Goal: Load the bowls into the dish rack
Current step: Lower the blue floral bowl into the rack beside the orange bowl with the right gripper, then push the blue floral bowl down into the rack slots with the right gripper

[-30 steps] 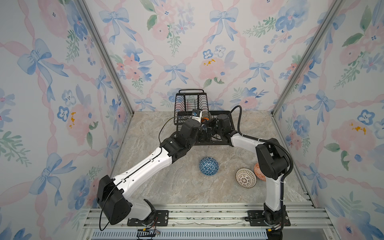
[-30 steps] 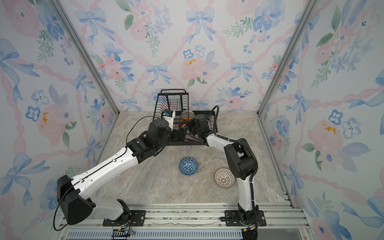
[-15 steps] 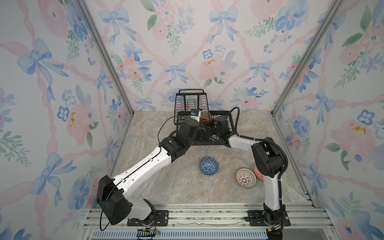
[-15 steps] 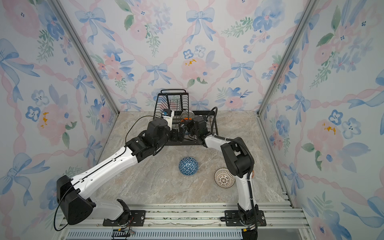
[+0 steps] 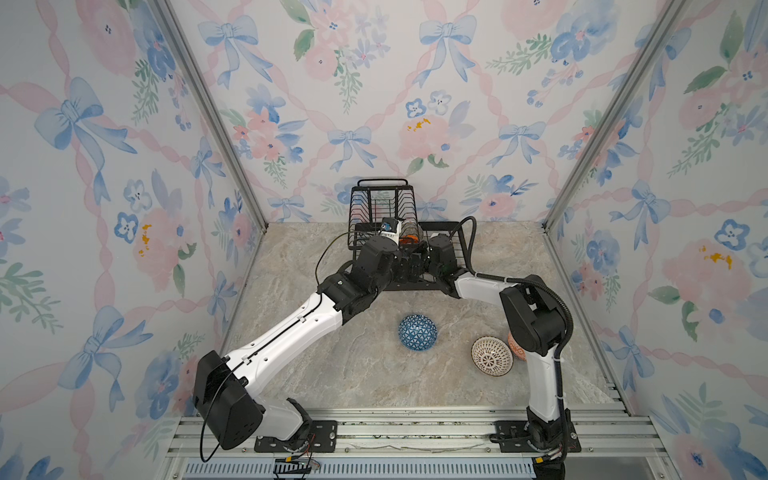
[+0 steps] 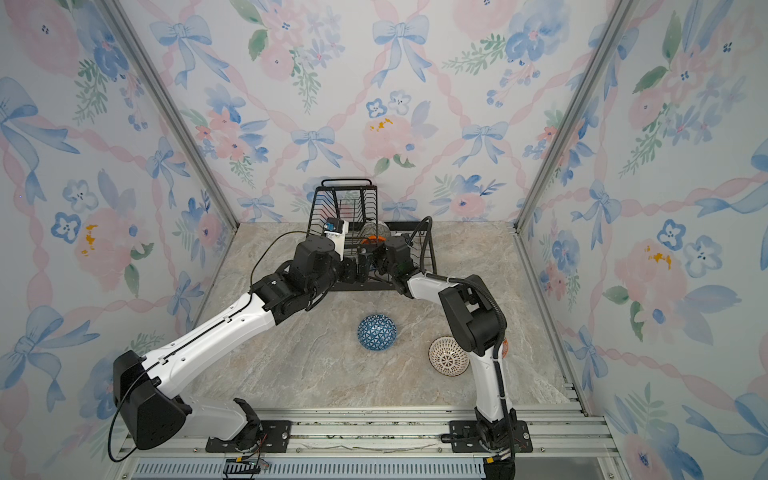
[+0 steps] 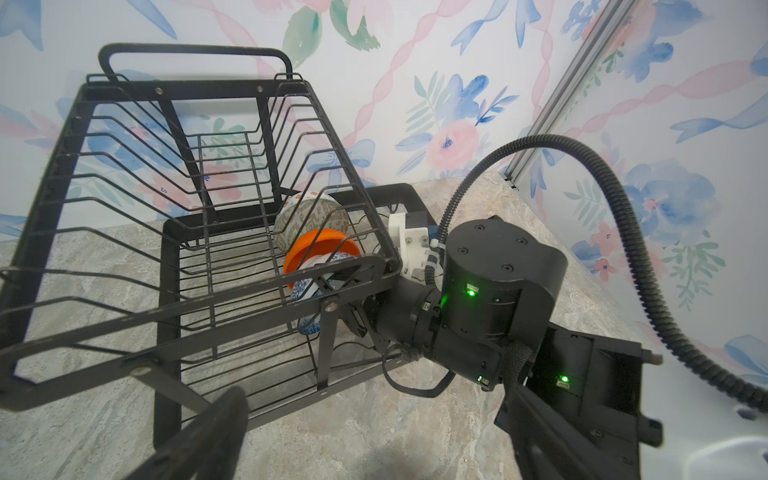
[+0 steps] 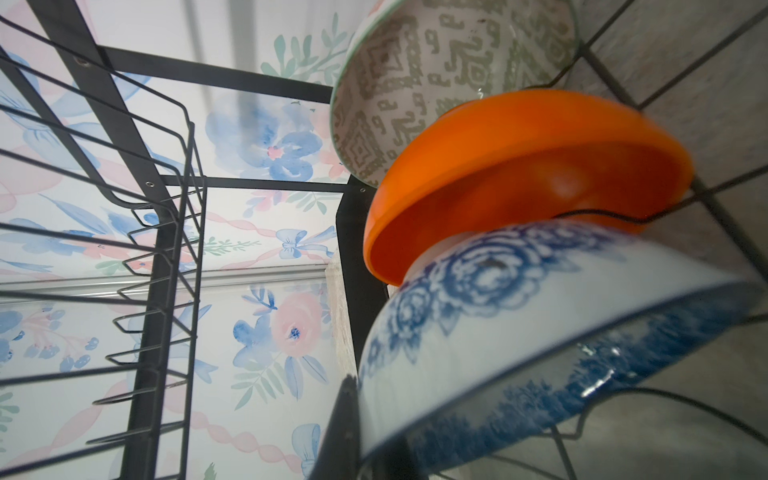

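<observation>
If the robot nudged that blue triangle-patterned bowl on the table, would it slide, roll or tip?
The blue triangle-patterned bowl looks glazed and hard: probably stiff, slippery and breakable. It seems to lie mouth down on the smooth marbled table, so a push would likely slide it, not roll it. Only its rounded outside shows, so a pinch may slip.

We lose most of the orange-red bowl (image 5: 514, 349) behind the right arm (image 5: 536, 320) in both top views; at the right wrist camera the blue-floral bowl (image 8: 540, 353) blurs and runs off frame, the pale green bowl (image 8: 436, 62) cropped by the edge
</observation>
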Tool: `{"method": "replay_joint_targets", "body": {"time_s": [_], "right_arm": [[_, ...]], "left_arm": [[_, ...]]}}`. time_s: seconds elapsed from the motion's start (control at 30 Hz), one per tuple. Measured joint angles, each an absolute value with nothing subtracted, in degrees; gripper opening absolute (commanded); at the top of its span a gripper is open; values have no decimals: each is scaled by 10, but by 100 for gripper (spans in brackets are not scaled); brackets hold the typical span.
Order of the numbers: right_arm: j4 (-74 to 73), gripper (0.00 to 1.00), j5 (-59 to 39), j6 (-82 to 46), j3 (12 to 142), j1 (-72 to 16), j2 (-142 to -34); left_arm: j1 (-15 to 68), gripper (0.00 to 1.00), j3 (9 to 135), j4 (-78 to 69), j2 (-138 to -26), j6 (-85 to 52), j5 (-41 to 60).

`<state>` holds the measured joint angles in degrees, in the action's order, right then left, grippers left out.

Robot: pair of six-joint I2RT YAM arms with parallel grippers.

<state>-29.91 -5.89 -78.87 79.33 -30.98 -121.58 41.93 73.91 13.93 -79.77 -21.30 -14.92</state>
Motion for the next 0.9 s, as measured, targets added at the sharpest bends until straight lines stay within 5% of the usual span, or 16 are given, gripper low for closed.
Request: {"method": "replay_joint_targets", "body": {"time_s": [0.9], "right_arm": [[-406, 0, -58, -832, 747, -312, -1222]], "left_arm": [[419, 98, 715, 143, -781, -233, -151]]}}
